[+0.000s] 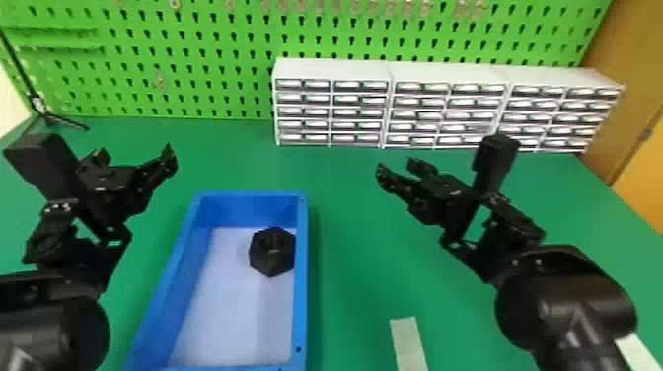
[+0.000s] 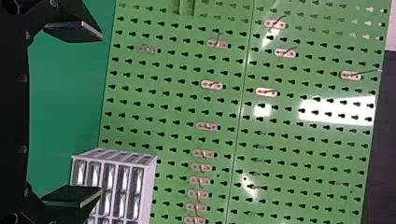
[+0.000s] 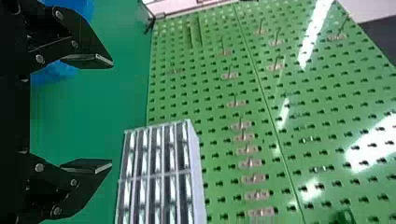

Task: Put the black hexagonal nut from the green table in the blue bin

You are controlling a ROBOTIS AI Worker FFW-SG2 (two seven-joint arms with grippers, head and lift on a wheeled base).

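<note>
The black hexagonal nut (image 1: pixel 272 251) lies inside the blue bin (image 1: pixel 302 306), on its pale floor against the right wall. My left gripper (image 1: pixel 135 157) is above the green table (image 1: pixel 345 237), left of the bin, with its fingers apart and nothing between them. To the bin's right, my right gripper (image 1: pixel 397 170) hangs over the table, also open and holding nothing. The left wrist view has the left gripper (image 2: pixel 97 114) with its two fingers wide apart. In the right wrist view the right gripper (image 3: pixel 112 114) likewise has a wide gap between its fingers.
White drawer cabinets (image 1: pixel 330 69) stand at the table's back, before a green pegboard (image 1: pixel 197 64). A pale strip (image 1: pixel 409 345) lies on the table near the front, right of the bin. At the back left is a thin black stand (image 1: pixel 47 114).
</note>
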